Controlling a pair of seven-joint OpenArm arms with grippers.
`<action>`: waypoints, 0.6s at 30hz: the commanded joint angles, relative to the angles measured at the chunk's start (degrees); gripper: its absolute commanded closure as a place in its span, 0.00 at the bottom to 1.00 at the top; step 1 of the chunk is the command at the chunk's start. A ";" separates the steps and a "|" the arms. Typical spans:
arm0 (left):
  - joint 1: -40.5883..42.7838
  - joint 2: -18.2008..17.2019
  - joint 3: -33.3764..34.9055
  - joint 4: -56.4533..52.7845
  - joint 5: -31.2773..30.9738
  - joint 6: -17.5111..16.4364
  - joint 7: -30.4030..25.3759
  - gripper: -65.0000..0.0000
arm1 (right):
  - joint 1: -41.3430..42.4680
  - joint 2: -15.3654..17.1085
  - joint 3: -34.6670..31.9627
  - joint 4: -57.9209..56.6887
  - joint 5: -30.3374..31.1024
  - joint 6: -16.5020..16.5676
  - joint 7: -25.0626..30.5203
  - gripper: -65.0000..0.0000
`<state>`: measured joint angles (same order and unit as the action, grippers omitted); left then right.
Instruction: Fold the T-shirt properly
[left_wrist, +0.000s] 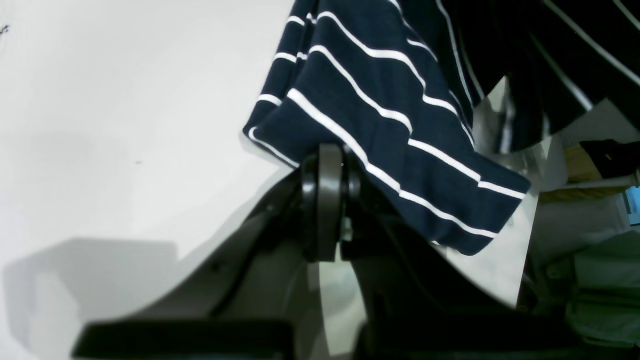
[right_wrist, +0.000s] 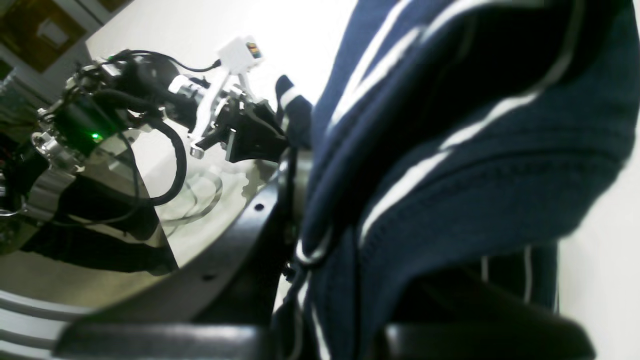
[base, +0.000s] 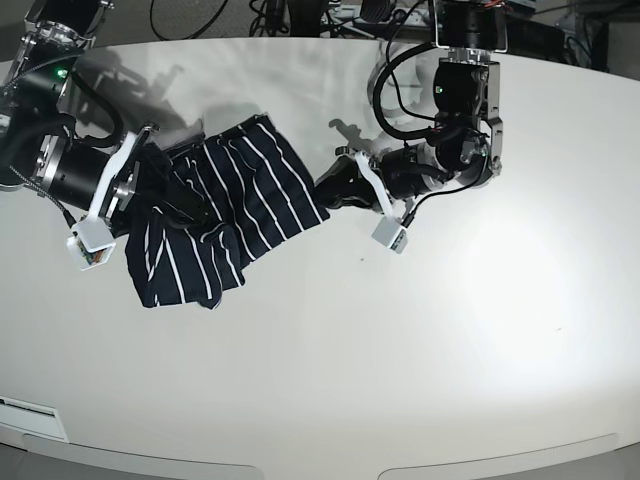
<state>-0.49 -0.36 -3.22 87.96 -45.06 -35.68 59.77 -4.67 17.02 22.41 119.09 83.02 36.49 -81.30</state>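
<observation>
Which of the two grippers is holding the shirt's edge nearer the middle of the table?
The left gripper, pinching the T-shirt there; the right gripper grips it toward the table's end.

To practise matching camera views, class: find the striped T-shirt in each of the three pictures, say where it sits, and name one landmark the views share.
Left wrist: the T-shirt hangs across the upper middle and right, pinched by the left gripper.
Right wrist: it fills the middle and right, close to the lens.
Base: it lies left of centre, stretched between both arms.
Shared landmark: the white table, seen in all three.
</observation>
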 joint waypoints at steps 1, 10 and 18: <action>-0.96 0.04 0.04 0.92 -1.62 -0.81 -1.49 1.00 | 0.37 0.15 0.24 0.70 1.98 0.46 1.30 1.00; -1.27 0.02 0.04 0.92 -2.47 -0.79 -1.40 1.00 | -0.74 -3.30 -8.98 0.70 0.79 3.02 1.30 1.00; -3.28 0.02 -3.37 4.31 -6.56 -0.79 3.04 1.00 | -0.55 -4.87 -20.04 -0.79 -10.54 3.51 8.41 0.55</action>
<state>-2.15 -0.25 -6.50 90.85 -50.00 -35.97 64.55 -6.00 11.88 2.02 117.45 70.89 39.70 -74.43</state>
